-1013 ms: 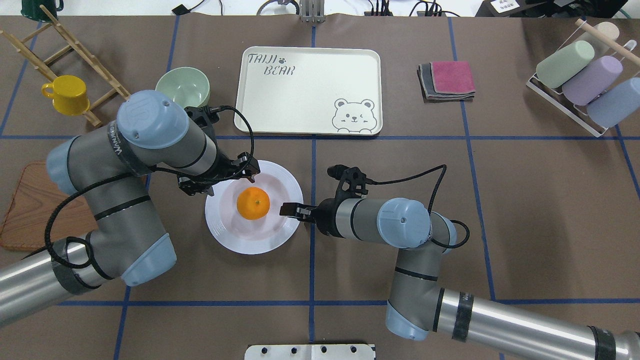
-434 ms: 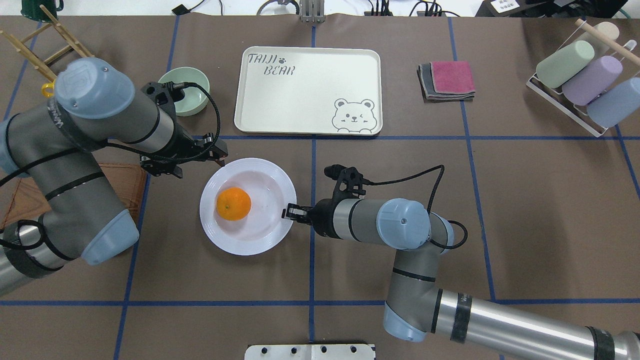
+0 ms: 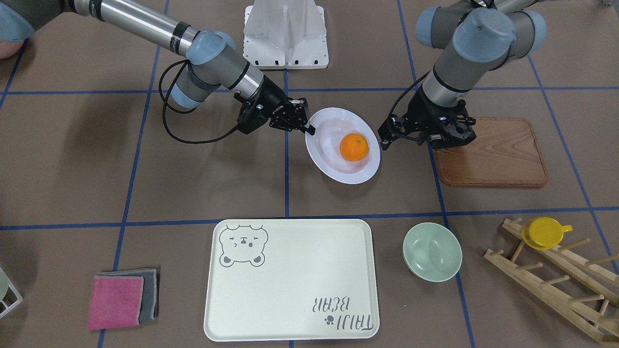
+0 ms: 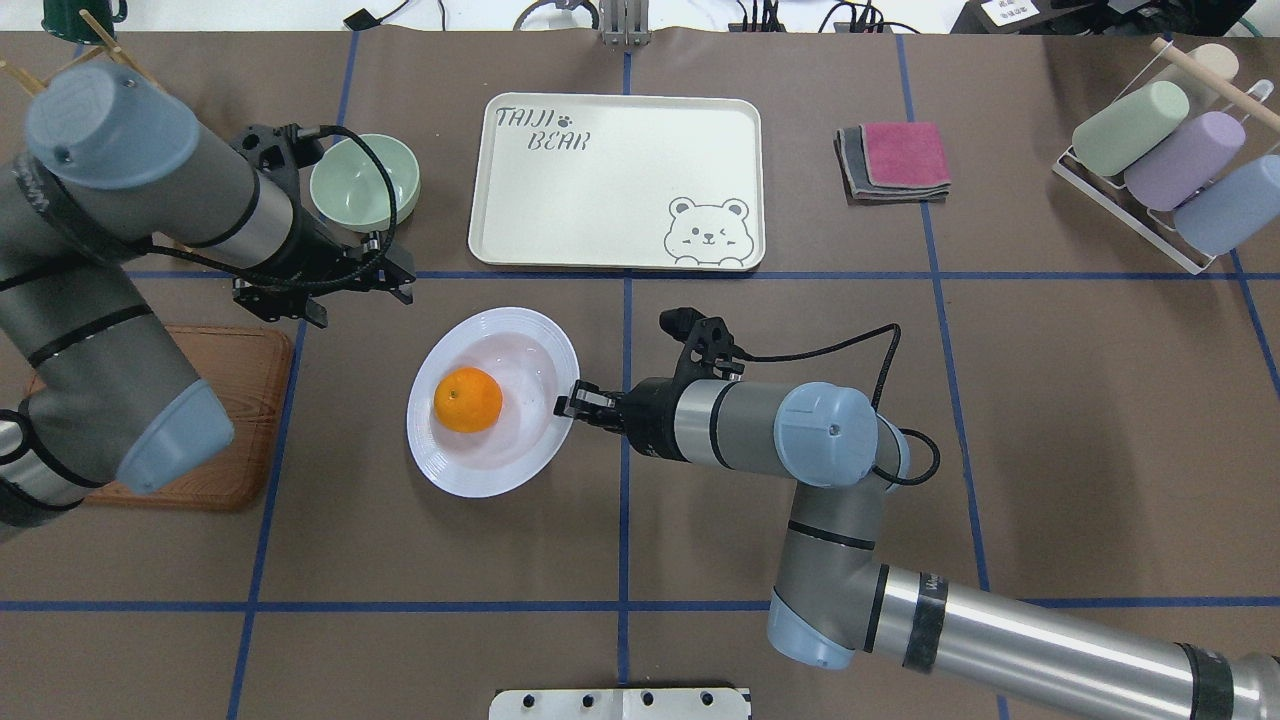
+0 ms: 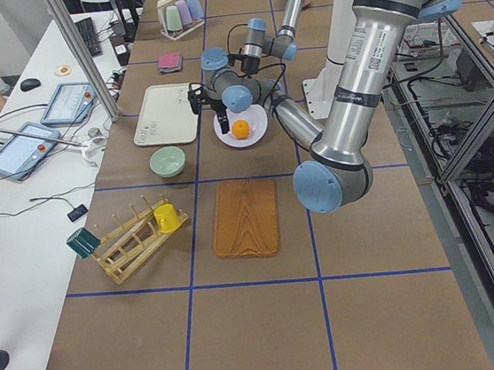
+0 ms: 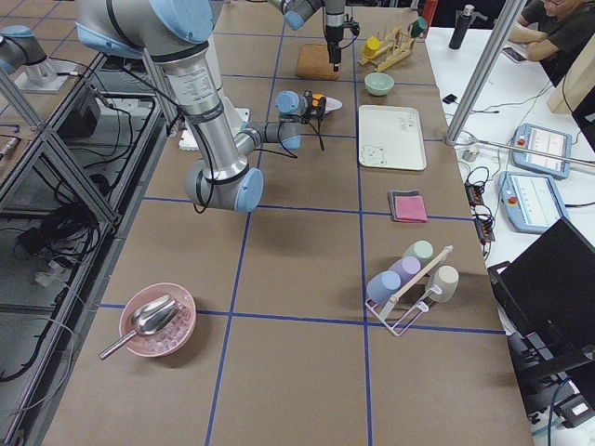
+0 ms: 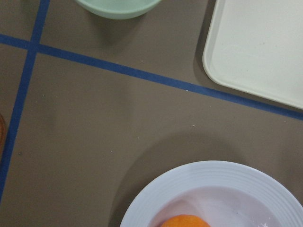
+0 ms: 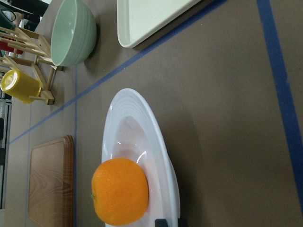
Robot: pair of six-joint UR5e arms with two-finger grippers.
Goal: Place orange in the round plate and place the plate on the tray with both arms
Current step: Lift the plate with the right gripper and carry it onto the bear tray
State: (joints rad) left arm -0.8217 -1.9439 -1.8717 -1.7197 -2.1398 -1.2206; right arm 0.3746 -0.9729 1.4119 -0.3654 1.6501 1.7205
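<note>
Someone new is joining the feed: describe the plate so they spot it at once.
Find the cream tray with the bear drawing. Nearer the robot is the round plate. It is white, ridged-rimmed and holds the orange, unlike the smaller, empty pale-green bowl.

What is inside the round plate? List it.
Only the orange lies in the round plate, off centre toward the wooden board. The patch of plate beneath the orange is covered and cannot be seen.
</note>
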